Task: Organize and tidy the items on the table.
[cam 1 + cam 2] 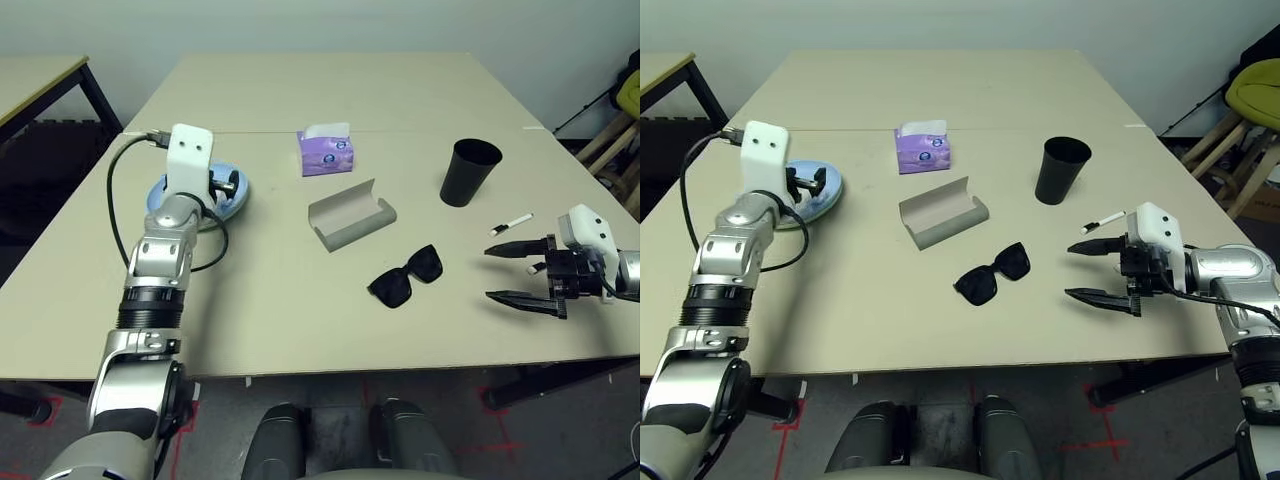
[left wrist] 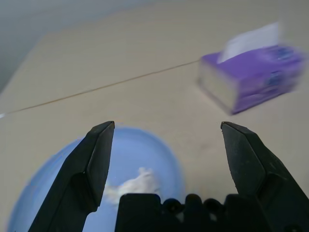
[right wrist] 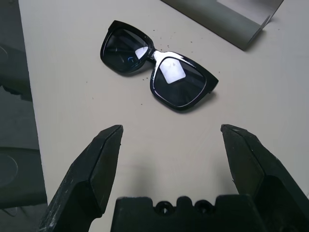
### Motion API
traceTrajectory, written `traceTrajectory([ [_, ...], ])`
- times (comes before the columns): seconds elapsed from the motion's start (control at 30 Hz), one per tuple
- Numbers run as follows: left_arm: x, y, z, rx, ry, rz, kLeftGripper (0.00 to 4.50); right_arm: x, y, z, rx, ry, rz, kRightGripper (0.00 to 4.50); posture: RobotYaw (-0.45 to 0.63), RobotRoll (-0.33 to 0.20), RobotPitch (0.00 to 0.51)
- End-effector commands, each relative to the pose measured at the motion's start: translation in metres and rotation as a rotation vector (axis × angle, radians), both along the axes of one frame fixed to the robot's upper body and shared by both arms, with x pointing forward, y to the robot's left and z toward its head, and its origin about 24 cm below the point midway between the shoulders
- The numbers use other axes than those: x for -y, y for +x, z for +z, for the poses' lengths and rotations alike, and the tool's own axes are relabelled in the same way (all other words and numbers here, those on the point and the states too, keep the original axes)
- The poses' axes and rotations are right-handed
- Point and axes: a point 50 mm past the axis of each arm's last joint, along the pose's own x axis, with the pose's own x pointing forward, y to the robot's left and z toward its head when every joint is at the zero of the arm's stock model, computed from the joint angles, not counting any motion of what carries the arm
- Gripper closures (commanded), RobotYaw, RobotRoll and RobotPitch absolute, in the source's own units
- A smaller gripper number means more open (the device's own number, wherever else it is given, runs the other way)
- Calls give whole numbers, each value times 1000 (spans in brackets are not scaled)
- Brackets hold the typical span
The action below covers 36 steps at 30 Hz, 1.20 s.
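Looking down from the head camera, the left gripper (image 1: 808,182) is hovering over the light blue plate (image 1: 235,196) at the table's (image 1: 280,310) left side, fingers spread wide and holding nothing. Across the table the right gripper (image 1: 505,273) is also standing fully open and empty, pointing toward the black sunglasses (image 1: 406,276). The grey glasses case (image 1: 350,215) is lying open just behind the sunglasses, the black cup (image 1: 468,172) is standing upright further back on the right, and one white pen (image 1: 511,224) is lying between cup and right gripper. A purple tissue pack (image 1: 326,152) is sitting near the seam.

From the left wrist, the crumpled white paper wad (image 2: 133,184) is resting inside the light blue plate, between the open fingers (image 2: 91,169) but not touched by them — so that drop looks finished. The arm should be lifting straight clear, so that no finger is clipping the plate's rim.

From the right wrist, the sunglasses are lying lenses-up just ahead of the spread fingers (image 3: 94,169), with a corner of the glasses case beyond. A good next step, in my judgement, is closing on the bridge or one lens frame — squarely, not on the slick lens face — then carrying them into the open case. The frame is thin and glossy, so a shallow pinch could be slipping.
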Motion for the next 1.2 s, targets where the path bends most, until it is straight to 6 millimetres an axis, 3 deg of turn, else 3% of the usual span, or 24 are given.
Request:
traceTrajectory([
  [0.03, 14, -17, 7, -42, -95, -194, 16, 2, 1, 3, 6, -10, 1, 0, -11, 0, 42],
  [0.5, 28, -58, 28, -249, -96, -615, 16, -1, 6, 7, 21, -14, 9, 0, -4, 0, 40],
  [0.87, 31, -80, 4, -265, 162, -802, 16, -3, 7, 6, 26, -10, 13, 0, -5, 0, 31],
  [1.2, 34, -97, -6, -208, 159, -945, 16, -1, 8, 9, 25, -23, 4, 0, -3, 0, 24],
])
